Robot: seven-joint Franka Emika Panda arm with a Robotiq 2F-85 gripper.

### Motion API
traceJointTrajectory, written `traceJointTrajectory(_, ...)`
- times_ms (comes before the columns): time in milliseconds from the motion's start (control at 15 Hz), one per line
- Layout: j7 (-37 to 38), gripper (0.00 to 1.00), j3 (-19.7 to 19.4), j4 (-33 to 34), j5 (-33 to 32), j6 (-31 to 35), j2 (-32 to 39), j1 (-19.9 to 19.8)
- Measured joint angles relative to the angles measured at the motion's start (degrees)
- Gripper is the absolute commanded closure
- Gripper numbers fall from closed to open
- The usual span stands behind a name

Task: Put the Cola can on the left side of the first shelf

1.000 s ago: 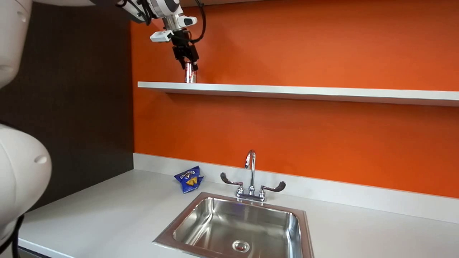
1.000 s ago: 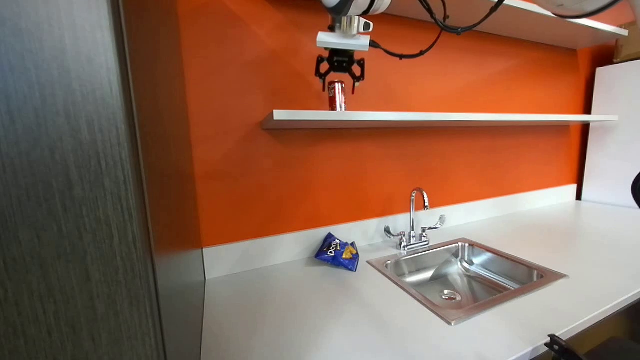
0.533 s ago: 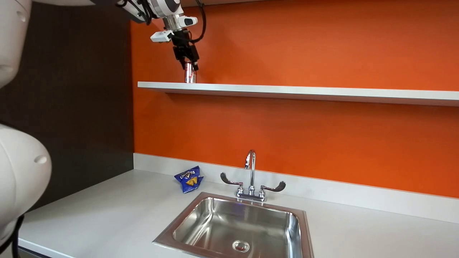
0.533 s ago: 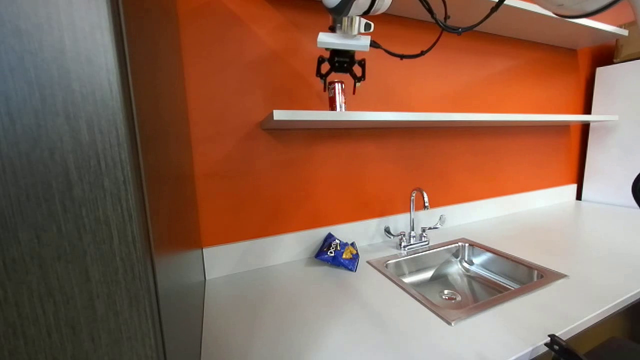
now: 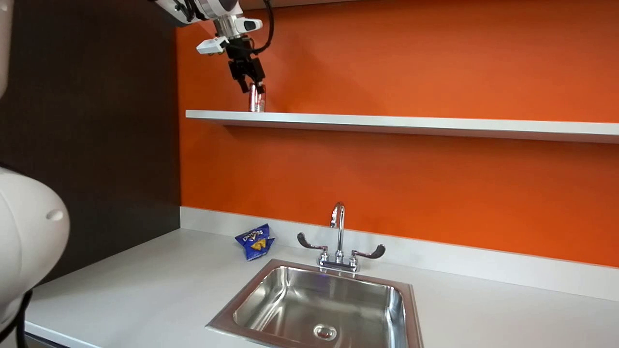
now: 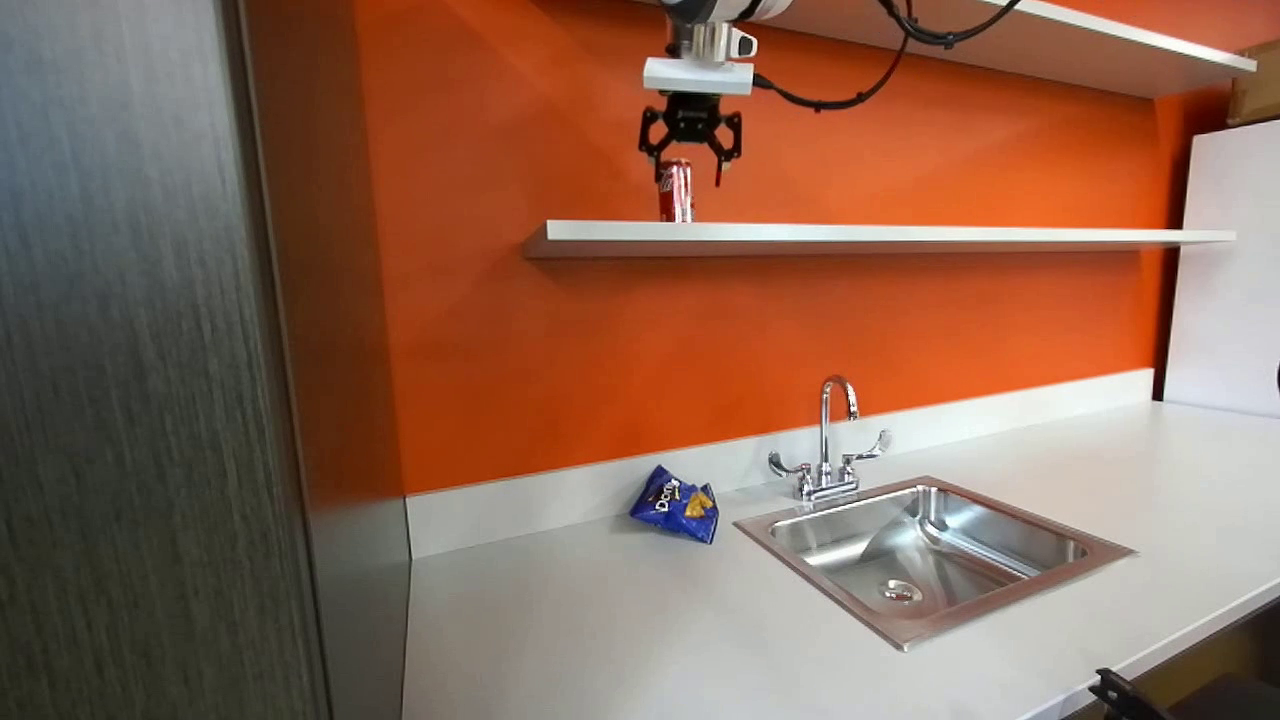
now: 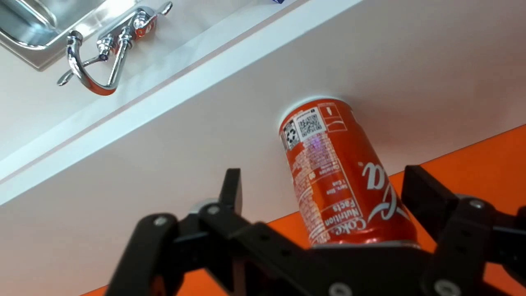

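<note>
Cola can [image 7: 337,172] stands upright on first shelf [image 6: 880,233], near its left end. Gripper [image 6: 688,181] is spread, straddling the can's top. Likely slick, thin-walled, dentable, weight unclear; grip mid-body, lightly.

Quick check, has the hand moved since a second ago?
Yes: in an exterior view, the hand has shifted slightly rightward, judged against the first shelf.

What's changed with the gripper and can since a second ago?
In an exterior view, the open gripper has shifted a little to the picture's right. Nothing was gripped or let go. The Cola can stays upright on the first shelf; the blue chip bag and sink haven't moved.
</note>
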Motion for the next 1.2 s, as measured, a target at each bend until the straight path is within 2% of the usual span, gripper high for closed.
traceJointTrajectory(533,-1.1,0.0,0.0,-13.5,0.2,2.1,-11.2,0.0)
traceJointTrajectory(933,-4.5,0.0,0.1,-26.8,2.4,1.7,-22.2,0.0)
traceJointTrajectory(1200,-10.9,0.0,0.0,-34.3,5.5,-4.7,-28.7,-0.7)
